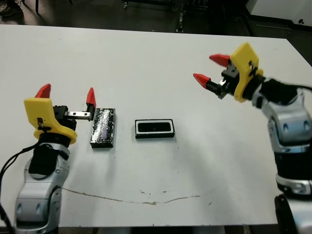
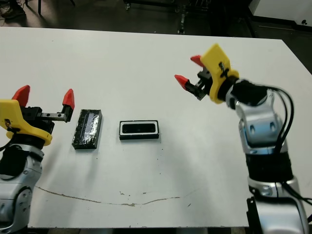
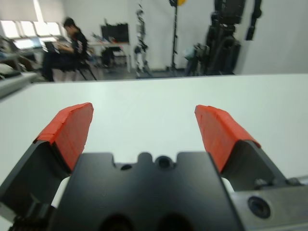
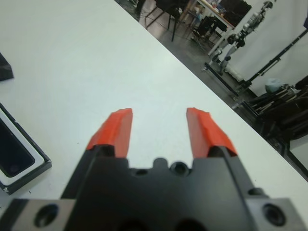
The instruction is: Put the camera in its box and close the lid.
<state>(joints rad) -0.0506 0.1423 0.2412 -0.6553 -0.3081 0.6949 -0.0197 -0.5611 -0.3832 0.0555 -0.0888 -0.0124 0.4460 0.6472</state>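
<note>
Lying flat on the white table (image 1: 146, 58), the shiny speckled black rectangular lid (image 1: 103, 127) runs its long axis from 12 to 6 o'clock, just beside the left gripper (image 1: 67, 95), whose near red fingertip (image 1: 90, 97) sits at the lid's 11 o'clock. The shallow black-walled box with white lining (image 1: 154, 128) lies at the lid's 3 o'clock, long axis crosswise, with the thin dark camera (image 1: 154, 127) already seated inside. The left gripper is spread and empty. The right gripper (image 1: 210, 68), also spread and empty, hovers well apart at the box's 2 o'clock. The left arm is judged nearer for lifting the lid.
</note>
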